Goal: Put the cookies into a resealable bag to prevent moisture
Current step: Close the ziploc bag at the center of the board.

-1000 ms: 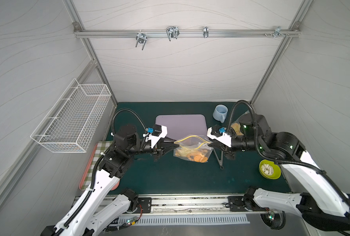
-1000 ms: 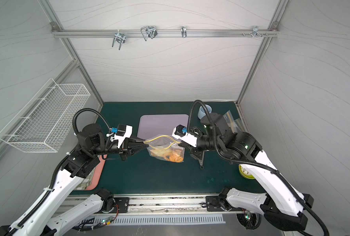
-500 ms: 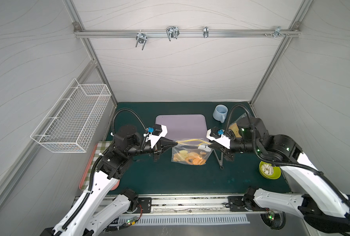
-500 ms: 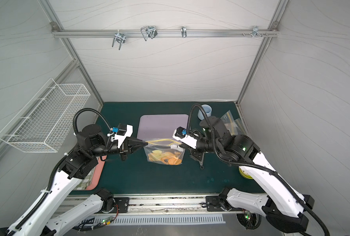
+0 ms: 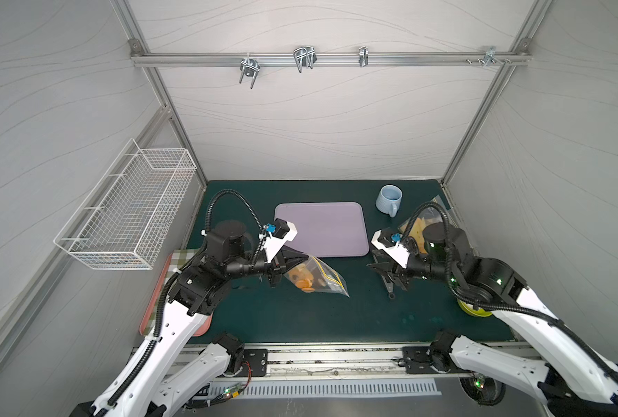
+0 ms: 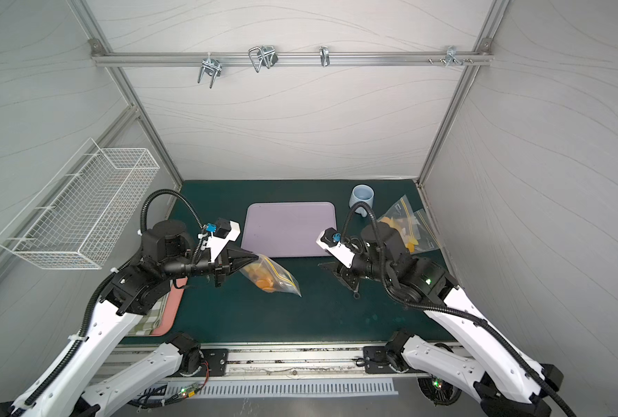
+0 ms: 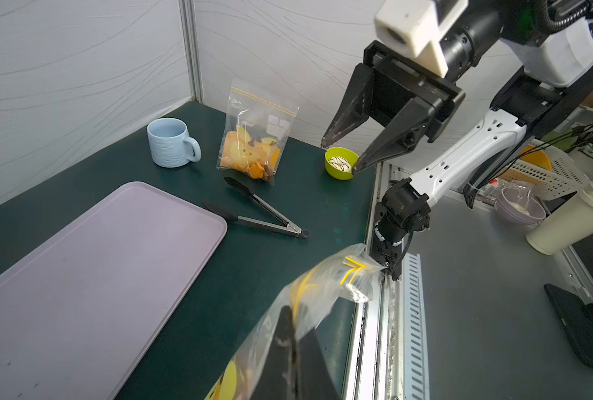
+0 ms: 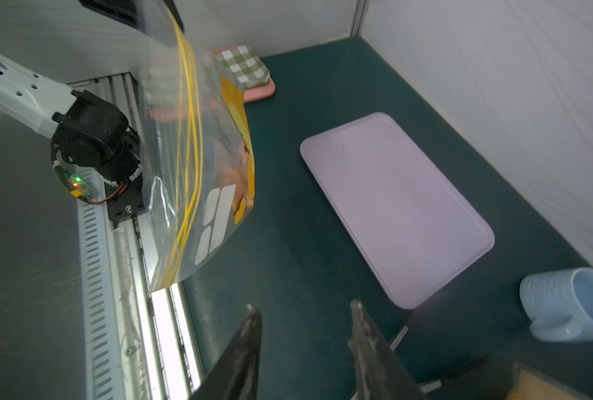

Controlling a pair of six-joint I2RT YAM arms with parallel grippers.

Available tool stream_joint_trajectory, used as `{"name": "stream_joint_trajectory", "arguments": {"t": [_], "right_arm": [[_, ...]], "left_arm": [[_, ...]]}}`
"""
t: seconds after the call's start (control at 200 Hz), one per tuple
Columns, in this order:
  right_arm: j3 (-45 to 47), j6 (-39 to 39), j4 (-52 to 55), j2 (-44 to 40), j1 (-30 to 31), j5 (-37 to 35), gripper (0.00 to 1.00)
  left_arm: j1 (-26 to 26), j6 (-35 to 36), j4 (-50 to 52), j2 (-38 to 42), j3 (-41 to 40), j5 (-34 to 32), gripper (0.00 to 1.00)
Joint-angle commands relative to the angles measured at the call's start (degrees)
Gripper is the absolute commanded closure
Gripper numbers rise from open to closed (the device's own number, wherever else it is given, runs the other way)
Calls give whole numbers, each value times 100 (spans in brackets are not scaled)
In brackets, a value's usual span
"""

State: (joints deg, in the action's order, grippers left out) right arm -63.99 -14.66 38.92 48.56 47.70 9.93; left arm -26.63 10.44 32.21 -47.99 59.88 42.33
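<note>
Left claw [image 5: 304, 257] clamped on one mouth corner of the resealable bag [image 5: 322, 279], hung above the middle of the surface [image 5: 300, 317]. Inside, the cookies [image 5: 302, 282], bunched low. Long axis slanting down and away from that grip, free mouth corner toward the right side. Opposite, the right claw [image 8: 302, 306] spread and empty, well apart from the bag, likely the nearer one for that free corner. Seal impossible to judge. Under that arm, tongs [image 7: 264, 214] flat on the surface; beyond, the purple tray [image 5: 322, 229]; at the far edge, a blue mug [image 5: 388, 200] and a second filled bag [image 7: 253, 138].
</note>
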Motion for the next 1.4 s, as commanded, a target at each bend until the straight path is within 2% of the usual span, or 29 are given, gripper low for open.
{"name": "stream_joint_trajectory", "arguments": {"t": [0.0,0.085,0.21,0.345,0.465,0.61,0.83,1.005,1.255,1.395], "right_arm": [[701,437,-2003,-275,-24,278,59],[1110,807,-2690,-202,-24,166,61],[1029,939,-2339,37,-32,-12,57],[1261,956,-2288,63,-36,-187,50],[1552,736,-2577,116,-72,233,44],[1650,219,-2802,497,-130,1443,42],[1816,295,-3954,1129,-155,2564,43],[1721,303,-4474,1658,-173,2900,43],[1279,134,-4366,2330,-182,3818,43],[1296,150,-4506,2529,-67,3675,47]], "left_arm": [[-99,-44,81,-208,341,-246,100],[-262,-110,385,-487,567,-578,100],[-601,-422,750,-825,685,-1484,100],[-1094,-635,537,-932,266,-2215,100],[-1107,-596,320,-925,-43,-2216,100],[-1107,-372,143,-805,-273,-2071,100],[-1107,-96,71,-695,-424,-1715,100],[-1105,-50,40,-677,-466,-1640,100],[-1105,82,-18,-589,-538,-1477,100],[-1100,81,-32,-683,-478,-1444,100]]}}
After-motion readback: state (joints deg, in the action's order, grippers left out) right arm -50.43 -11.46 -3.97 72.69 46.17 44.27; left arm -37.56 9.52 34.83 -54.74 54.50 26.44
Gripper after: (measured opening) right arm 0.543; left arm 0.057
